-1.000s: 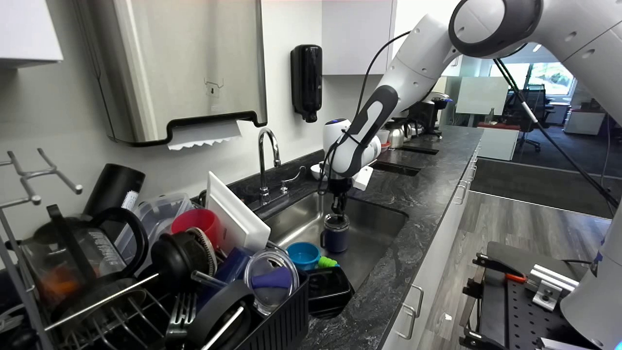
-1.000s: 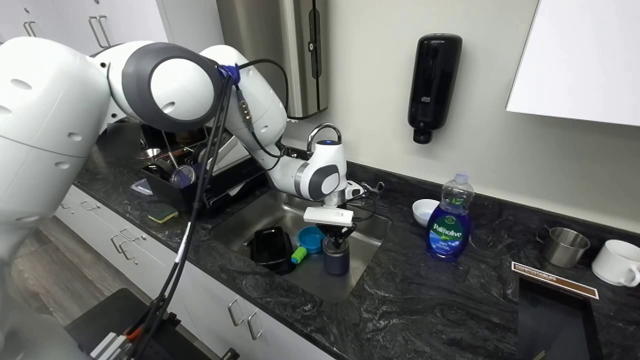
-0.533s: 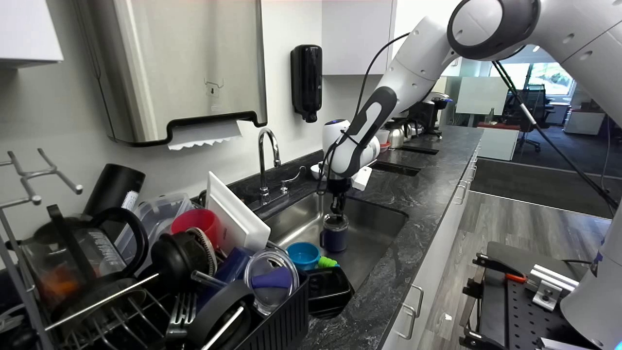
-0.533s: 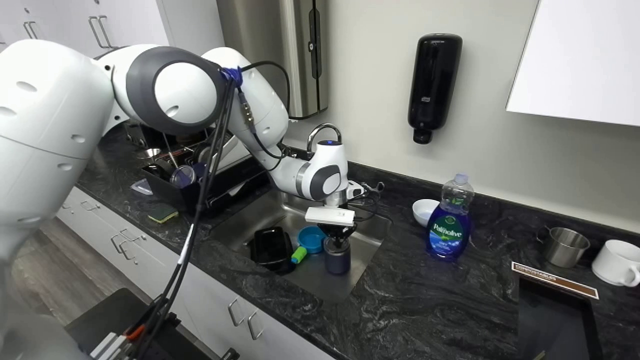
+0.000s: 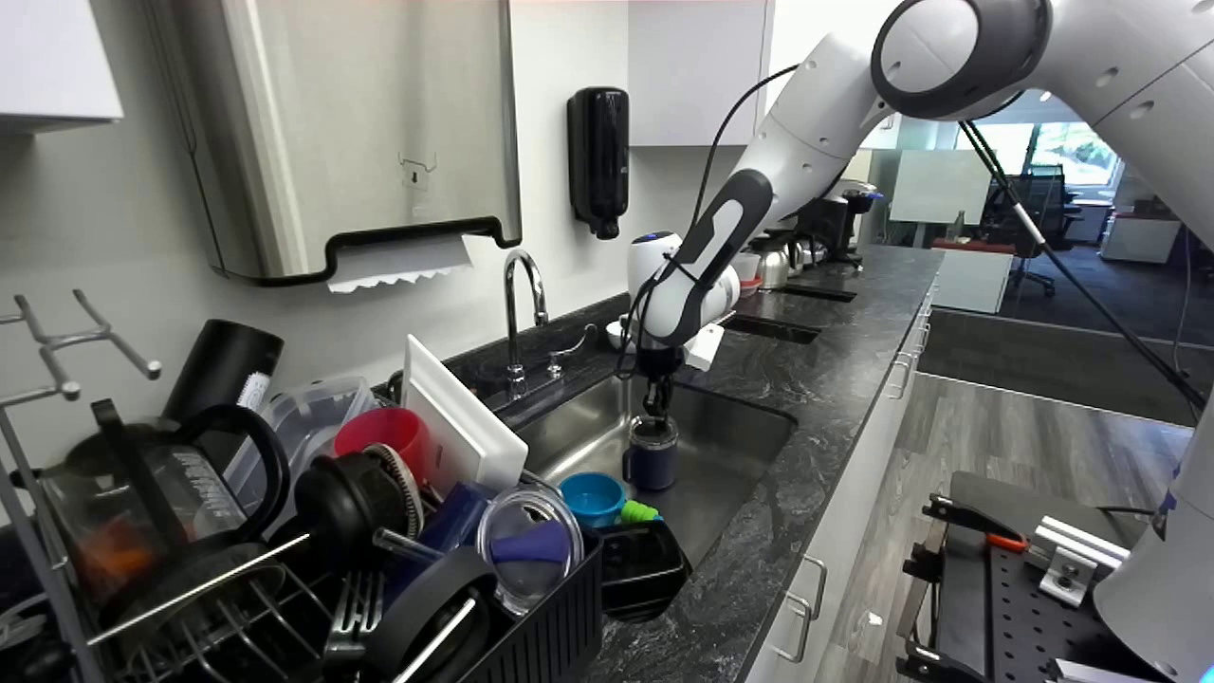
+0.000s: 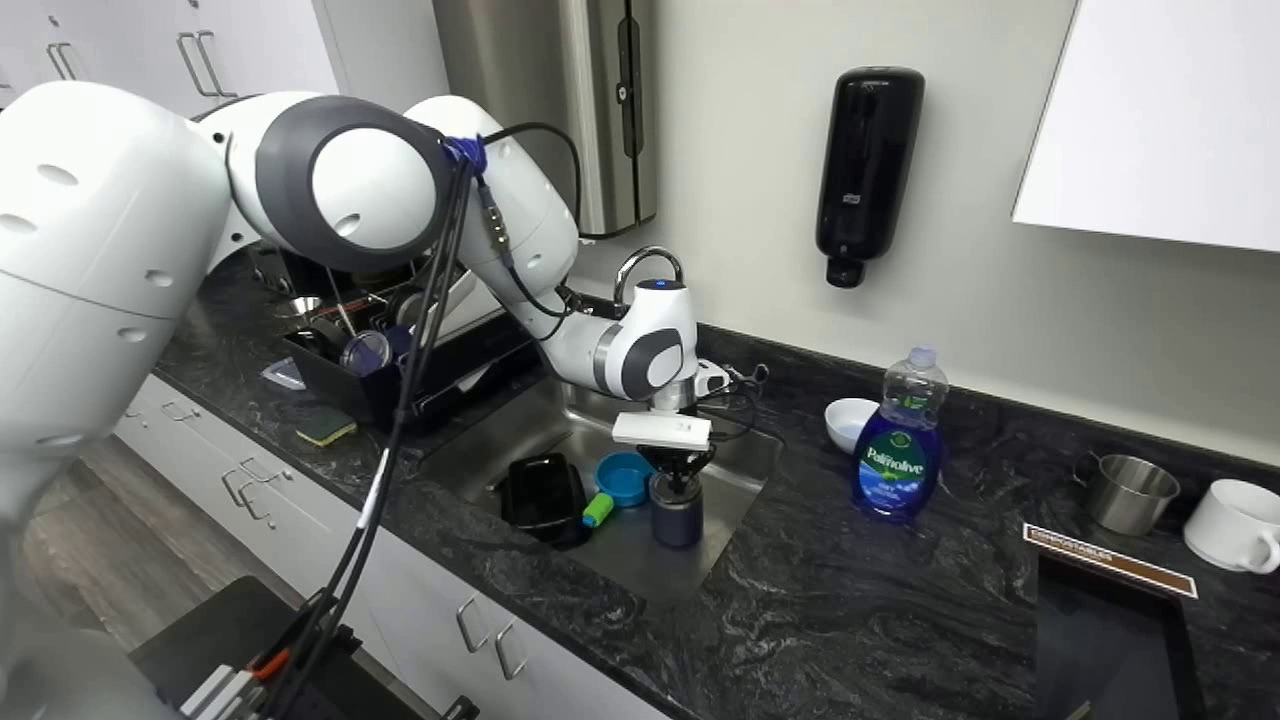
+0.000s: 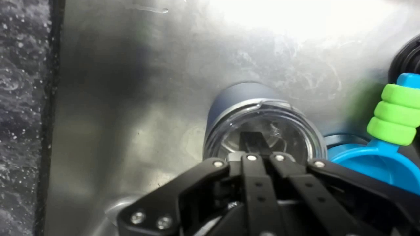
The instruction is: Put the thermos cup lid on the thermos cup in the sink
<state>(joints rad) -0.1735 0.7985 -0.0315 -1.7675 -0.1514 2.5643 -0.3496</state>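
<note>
"A dark, veined counter (image 6: pixel 860 620) with a steel sink (image 6: pixel 640 580) let into it, and a tap (image 5: pixel 512 332) by the pale wall (image 6: pixel 740 150). Where's the thermos cup (image 6: pixel 677 522)?"

"Upright on the sink floor, navy-sided, next to a blue dish (image 7: pixel 377 164) with a green-ringed handle (image 7: pixel 398 114)."

"And the gripper (image 7: pixel 254 144)?"

"Directly over the cup, pointing down. In both exterior views its tip is right at the cup's top."

"The lid (image 7: pixel 280 123), then?"

"Clear, and lying across the cup's mouth, beneath the gripper. Whether it's pressed fully home, I can't tell."

"Has the gripper got hold of it?"

"Its jaws look drawn together over the lid, with hardly any gap. Whether they touch it or pinch some part of it, I can't make out."
</note>
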